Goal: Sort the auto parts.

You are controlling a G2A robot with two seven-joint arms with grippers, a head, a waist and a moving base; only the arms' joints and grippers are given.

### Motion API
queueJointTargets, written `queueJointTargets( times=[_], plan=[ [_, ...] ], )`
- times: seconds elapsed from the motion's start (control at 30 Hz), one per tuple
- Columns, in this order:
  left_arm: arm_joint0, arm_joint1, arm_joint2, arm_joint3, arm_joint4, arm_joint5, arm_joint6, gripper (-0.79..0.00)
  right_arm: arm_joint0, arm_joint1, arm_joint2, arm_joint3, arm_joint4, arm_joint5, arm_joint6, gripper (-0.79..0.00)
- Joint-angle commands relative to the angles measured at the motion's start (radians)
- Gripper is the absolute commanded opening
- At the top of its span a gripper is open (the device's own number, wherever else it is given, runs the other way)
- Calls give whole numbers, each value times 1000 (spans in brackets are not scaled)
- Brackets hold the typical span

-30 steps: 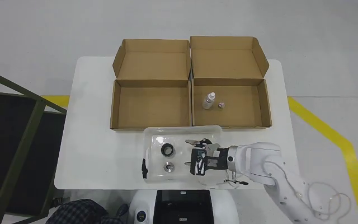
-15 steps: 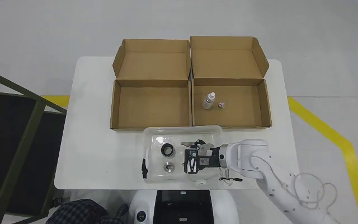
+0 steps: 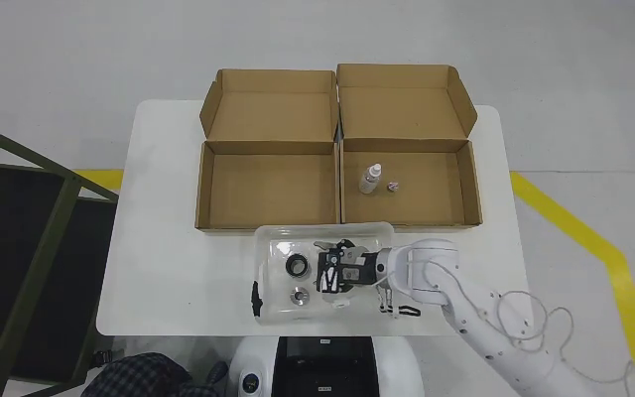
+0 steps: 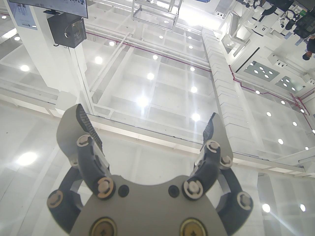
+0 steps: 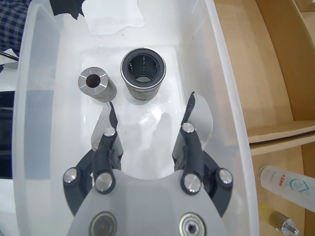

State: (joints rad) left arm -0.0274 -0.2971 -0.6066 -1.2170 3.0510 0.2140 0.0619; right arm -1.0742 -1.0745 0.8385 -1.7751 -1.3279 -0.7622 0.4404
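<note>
A clear plastic bin (image 3: 298, 230) stands at the table's front edge. In it stand a black linear bearing (image 3: 297, 267) and a steel cylinder (image 3: 298, 295) with a bore. My right gripper (image 3: 319, 274) is inside the bin, open and empty, just short of both parts. In the right wrist view the bearing (image 5: 143, 73) stands ahead of the open gripper (image 5: 151, 104), with the steel cylinder (image 5: 96, 83) close beside one fingertip (image 5: 112, 114). My left gripper (image 4: 146, 111) is open, holds nothing and points up at the ceiling.
Two open cardboard boxes stand behind the bin. The left box (image 3: 268, 189) holds nothing. The right box (image 3: 427, 184) holds a small bottle (image 3: 370, 178) and a small threaded part (image 3: 393, 185). Bare white table (image 3: 159, 248) lies to the left of the bin.
My right gripper has moved left across the bin, closer to the bearing and the steel cylinder. The parts and boxes have not moved.
</note>
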Motion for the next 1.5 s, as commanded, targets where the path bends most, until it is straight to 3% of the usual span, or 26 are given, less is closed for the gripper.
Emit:
queueJointTargets(
  times=[0.0,0.47,0.67,0.9,1.1,1.23,1.27,1.33,1.47],
  plan=[
    [0,0,0,0,0,0,0,0,11,-6,-15,9,0,10,-3,-271],
    [0,0,0,0,0,0,0,0,81,-54,-122,62,4,56,-1,-219],
    [0,0,0,0,0,0,0,0,104,-69,-135,93,24,68,-9,-265],
    [0,0,0,0,0,0,0,0,126,-82,-143,125,43,73,-12,-385],
    [0,0,0,0,0,0,0,0,136,-90,-149,152,66,53,-7,-336],
    [0,0,0,0,0,0,0,0,141,-95,-151,168,85,41,-9,-425],
    [0,0,0,0,0,0,0,0,143,-97,-152,171,88,39,-10,-486],
    [0,0,0,0,0,0,0,0,145,-99,-152,177,97,34,-15,-539],
    [0,0,0,0,0,0,0,0,154,-103,-146,188,119,20,-24,-785]
  ],
)
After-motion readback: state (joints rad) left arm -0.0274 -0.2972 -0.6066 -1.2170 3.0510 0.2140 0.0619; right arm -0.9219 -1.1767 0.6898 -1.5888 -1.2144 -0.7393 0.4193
